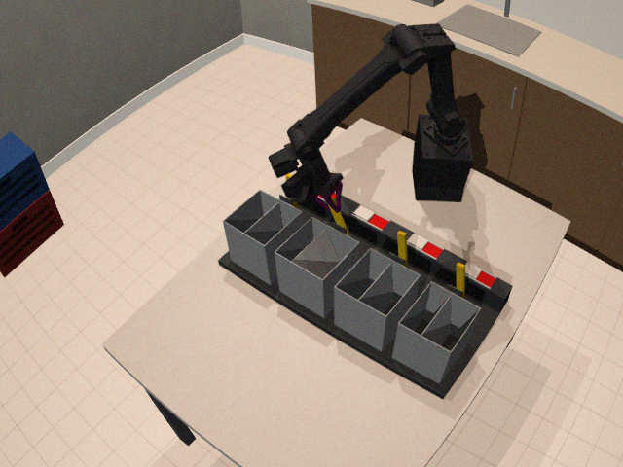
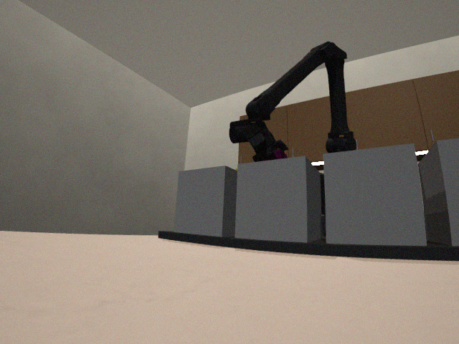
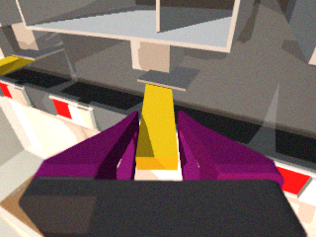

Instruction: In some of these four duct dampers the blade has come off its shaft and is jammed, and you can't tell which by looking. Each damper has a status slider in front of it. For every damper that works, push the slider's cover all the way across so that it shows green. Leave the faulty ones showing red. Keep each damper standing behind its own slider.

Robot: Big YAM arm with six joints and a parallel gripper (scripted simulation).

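Observation:
Four grey damper boxes stand in a row on a dark base [image 1: 351, 311]. The blade in the second box from the left [image 1: 312, 260] lies nearly flat, while the other blades stand upright. My gripper [image 1: 329, 198] is behind that box, with its purple fingers on either side of the box's tilted yellow lever [image 1: 339, 219]. In the wrist view the lever [image 3: 157, 125] lies between the fingers, with thin gaps on both sides, so the gripper is open. The sliders on the rail show red [image 1: 378, 221] [image 1: 431, 248] [image 1: 485, 278], and three have white covers [image 1: 363, 213] beside the red.
Two more yellow levers stand upright behind the right-hand boxes [image 1: 402, 246] [image 1: 460, 276]. The arm's black base block [image 1: 441, 158] sits at the table's back. Brown cabinets [image 1: 543, 151] run behind the table. In the exterior view the boxes hide the levers and the rail.

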